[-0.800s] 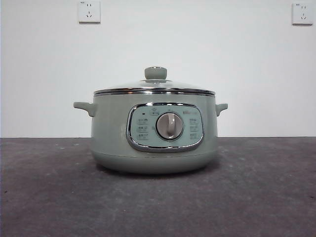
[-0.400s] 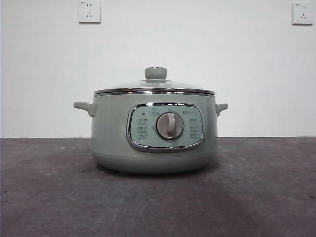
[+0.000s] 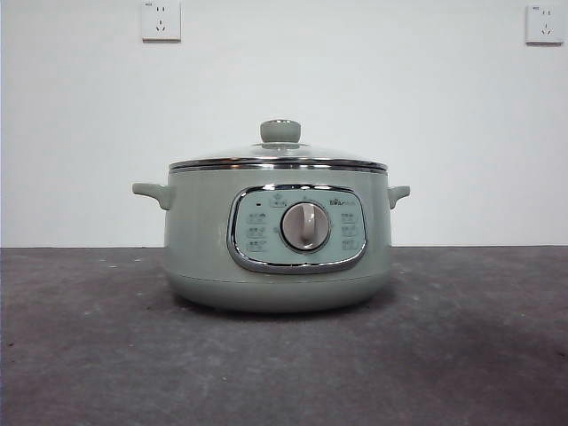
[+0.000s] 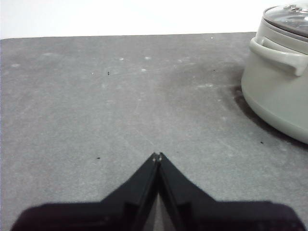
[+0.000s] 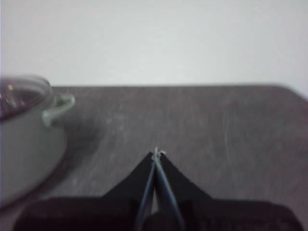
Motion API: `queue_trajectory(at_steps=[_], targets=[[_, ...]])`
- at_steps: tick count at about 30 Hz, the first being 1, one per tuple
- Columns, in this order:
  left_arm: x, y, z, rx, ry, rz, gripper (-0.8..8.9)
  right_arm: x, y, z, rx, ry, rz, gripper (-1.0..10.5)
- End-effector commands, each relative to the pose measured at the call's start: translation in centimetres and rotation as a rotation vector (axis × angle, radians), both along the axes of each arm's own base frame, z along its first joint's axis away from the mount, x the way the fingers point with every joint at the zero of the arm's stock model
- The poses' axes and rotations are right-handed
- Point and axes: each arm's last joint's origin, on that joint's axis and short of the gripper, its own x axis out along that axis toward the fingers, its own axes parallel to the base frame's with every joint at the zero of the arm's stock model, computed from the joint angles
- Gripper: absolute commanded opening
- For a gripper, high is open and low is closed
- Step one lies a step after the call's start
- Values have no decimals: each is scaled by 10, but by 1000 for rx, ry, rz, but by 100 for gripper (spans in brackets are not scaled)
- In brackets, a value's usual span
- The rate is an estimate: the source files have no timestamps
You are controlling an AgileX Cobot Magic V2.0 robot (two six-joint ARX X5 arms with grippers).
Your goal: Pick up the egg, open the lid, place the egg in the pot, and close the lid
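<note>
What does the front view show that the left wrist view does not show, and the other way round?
Only the front view shows the chrome-framed control panel with its silver dial, the lid's pale green round knob, and two white wall sockets. Only the left wrist view shows the left gripper, its black fingers shut and holding nothing. Both show the squat pale green pot, the steel-rimmed glass lid on it, and the dark grey table. Neither shows an egg.

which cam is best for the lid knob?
Front view: the lid sits closed on the pot, knob fully visible. Left wrist shows only a lid edge; right wrist a blurred part.
</note>
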Motion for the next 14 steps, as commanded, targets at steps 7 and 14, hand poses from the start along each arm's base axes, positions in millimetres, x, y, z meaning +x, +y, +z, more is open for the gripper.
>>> queue_trajectory(at_steps=[7, 14], targets=[[0, 0, -3, -8, 8, 1, -4, 2, 0, -31, 50, 107, -9, 0], [0, 0, -3, -8, 7, 1, -4, 2, 0, -32, 69, 122, -13, 0]])
